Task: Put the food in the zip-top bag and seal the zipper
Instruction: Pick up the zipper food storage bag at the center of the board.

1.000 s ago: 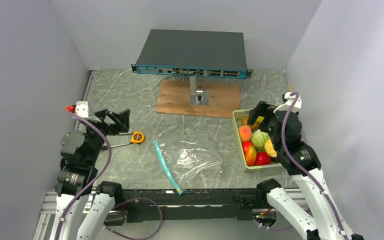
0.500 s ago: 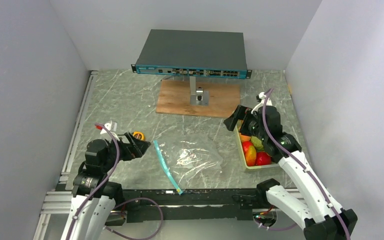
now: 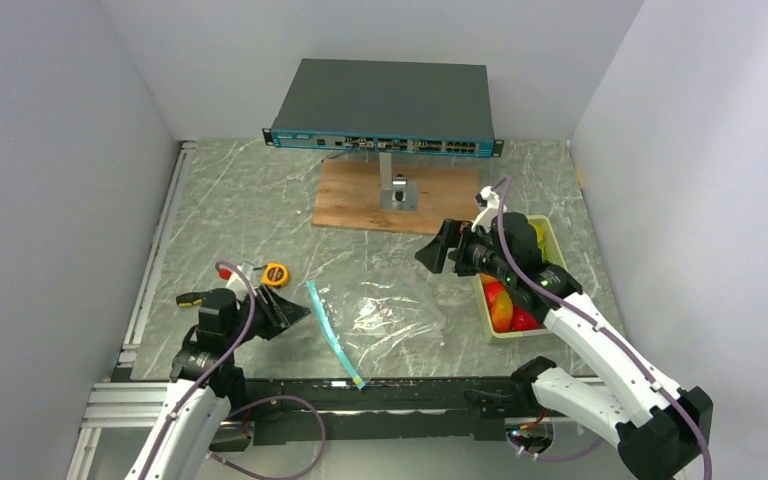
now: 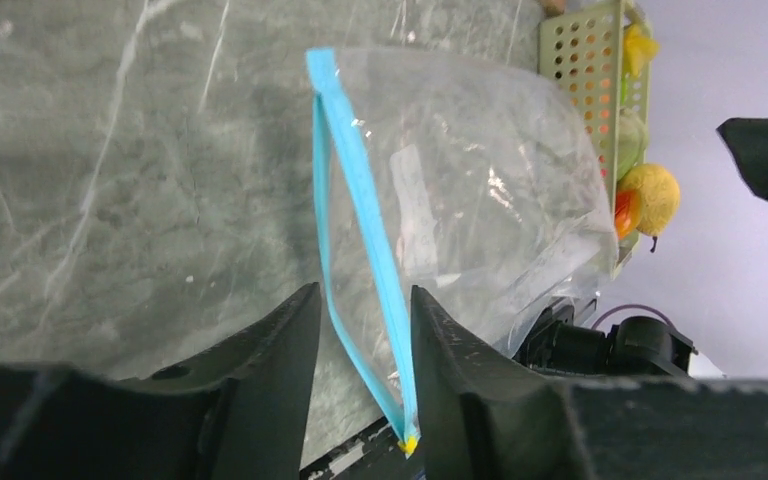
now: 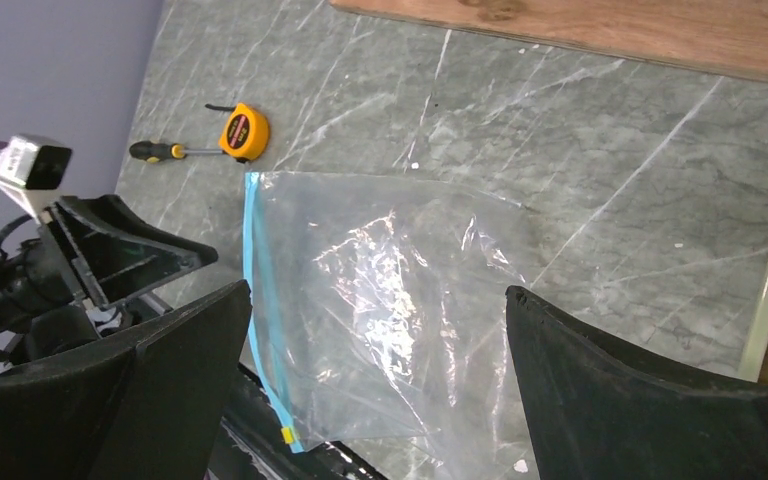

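Pointing toward the zip-top bag (image 3: 392, 315), the left gripper (image 3: 298, 313) sits low over the marble table (image 3: 250, 200) with its two fingers (image 4: 270, 350) a narrow gap apart and nothing clamped between them. In the left wrist view, the zipper (image 4: 360, 200) runs up through that gap, the teal strip lying on the table just beyond the fingertips. From above, the gripper is just beside the zipper's left side; I cannot tell whether it touches.

The right gripper (image 3: 438, 250) hangs above the table between the bag and the pale green tray (image 3: 552, 240). Its fingers (image 5: 600, 390) are spread wide and hold nothing. In its wrist view the whole bag lies flat and crinkled between and below the two fingers, well apart from them, with its mouth toward the left arm.

The food (image 3: 505, 305) rests in the tray at the right of the table, beside the bag's closed end. Red and orange pieces show under the right arm, and a yellow piece shows in the left wrist view.

A yellow tape measure (image 3: 276, 274) and a screwdriver (image 5: 165, 151) lie just beyond the left gripper.
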`<act>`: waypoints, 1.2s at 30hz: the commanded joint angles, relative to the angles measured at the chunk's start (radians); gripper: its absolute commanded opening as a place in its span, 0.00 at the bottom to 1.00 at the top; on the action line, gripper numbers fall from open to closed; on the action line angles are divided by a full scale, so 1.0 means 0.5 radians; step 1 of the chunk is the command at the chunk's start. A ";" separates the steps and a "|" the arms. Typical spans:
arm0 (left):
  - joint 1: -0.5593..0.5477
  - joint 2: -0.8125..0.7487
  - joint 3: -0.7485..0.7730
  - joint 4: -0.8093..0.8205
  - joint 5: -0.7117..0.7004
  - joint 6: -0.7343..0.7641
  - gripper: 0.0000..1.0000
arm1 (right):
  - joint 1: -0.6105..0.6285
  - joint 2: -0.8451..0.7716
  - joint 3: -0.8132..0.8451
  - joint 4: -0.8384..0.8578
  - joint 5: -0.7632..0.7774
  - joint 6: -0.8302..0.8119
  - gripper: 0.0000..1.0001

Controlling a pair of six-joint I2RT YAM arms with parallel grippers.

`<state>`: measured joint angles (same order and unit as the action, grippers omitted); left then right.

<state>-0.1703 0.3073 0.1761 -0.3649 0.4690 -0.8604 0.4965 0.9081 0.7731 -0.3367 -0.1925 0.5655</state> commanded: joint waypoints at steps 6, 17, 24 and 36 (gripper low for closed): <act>-0.268 0.263 -0.074 0.143 -0.101 -0.126 0.38 | 0.031 0.023 0.012 0.131 0.029 -0.002 1.00; -0.577 0.736 -0.154 0.617 -0.223 -0.260 0.35 | 0.058 0.041 0.016 0.129 0.055 0.012 1.00; -0.693 0.951 -0.148 0.877 -0.260 -0.317 0.33 | 0.102 0.099 0.030 0.094 0.103 0.005 0.99; -0.890 1.200 -0.061 1.182 -0.353 -0.394 0.35 | 0.194 0.177 0.081 0.064 0.182 -0.026 0.99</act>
<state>-0.5907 0.8772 0.0956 0.1272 0.3256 -1.0409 0.5797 0.9855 0.7731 -0.3210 -0.1375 0.5648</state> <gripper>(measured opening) 0.346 0.992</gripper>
